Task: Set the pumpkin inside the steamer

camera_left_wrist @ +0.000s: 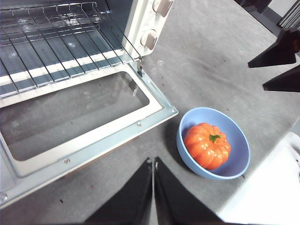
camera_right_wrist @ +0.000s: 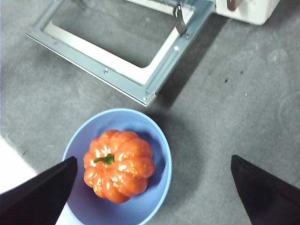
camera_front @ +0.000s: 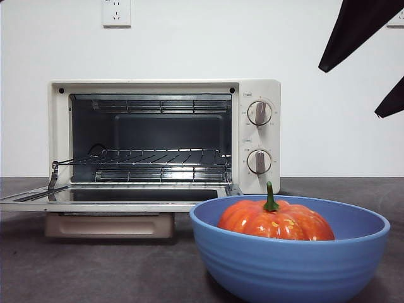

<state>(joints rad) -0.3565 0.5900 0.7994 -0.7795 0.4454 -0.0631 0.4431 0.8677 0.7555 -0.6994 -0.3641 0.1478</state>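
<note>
Pumpkin, small glossy orange ribbed (camera_right_wrist: 119,165): seated in blue ridged bowl (camera_right_wrist: 159,140), stem up, wider than tall. Cream-white boxy steamer (camera_front: 255,136): glass door (camera_left_wrist: 89,136) folded down flat, wire racks exposed. Bare grey tabletop (camera_right_wrist: 225,122) between bowl and door corner. Right pincer (camera_right_wrist: 152,187): released, spread wide above bowl. Left pincer (camera_left_wrist: 153,161): clenched, before door edge.

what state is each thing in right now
steamer: door folded down flat, fully open; wire racks inside bare
pumpkin: upright in the bowl, stem up, not gripped
bowl: upright on the table in front of the steamer, holding the pumpkin
left hand: shut, holding nothing, near the open door
right hand: wide open, above the pumpkin
</note>
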